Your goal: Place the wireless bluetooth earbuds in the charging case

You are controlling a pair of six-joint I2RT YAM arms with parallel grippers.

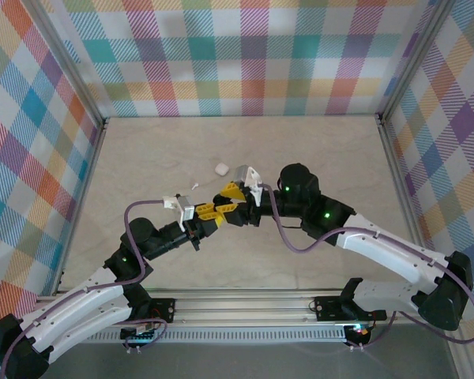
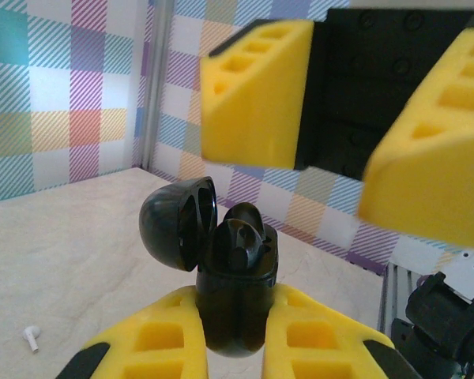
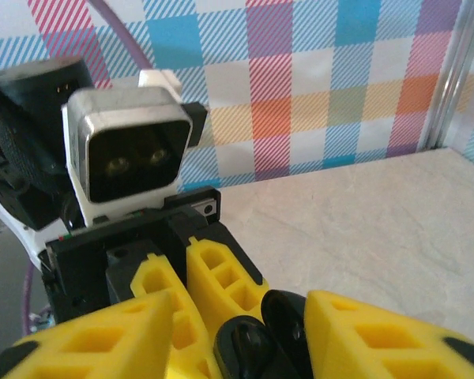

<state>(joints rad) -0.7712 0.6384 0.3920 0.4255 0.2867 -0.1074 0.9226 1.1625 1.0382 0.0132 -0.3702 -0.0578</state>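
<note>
Black charging case (image 2: 235,304) upright in left gripper (image 2: 233,347), lid (image 2: 176,223) tilted left; right gripper (image 2: 332,118) parted above.

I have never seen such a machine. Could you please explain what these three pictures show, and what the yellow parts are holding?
These are two robot arms fixed at the near edge of a table. One picture looks down from above; the other two come from small cameras on each wrist.

The yellow parts are gripper fingers. The left gripper is closed on a black charging case, whose lid stands open; dark earbuds seem to sit inside. The right gripper hangs just above the case, its fingers apart. In its own camera, it looks at the left arm's camera.

On the table lie a white earbud and a small white object, perhaps another case.
</note>
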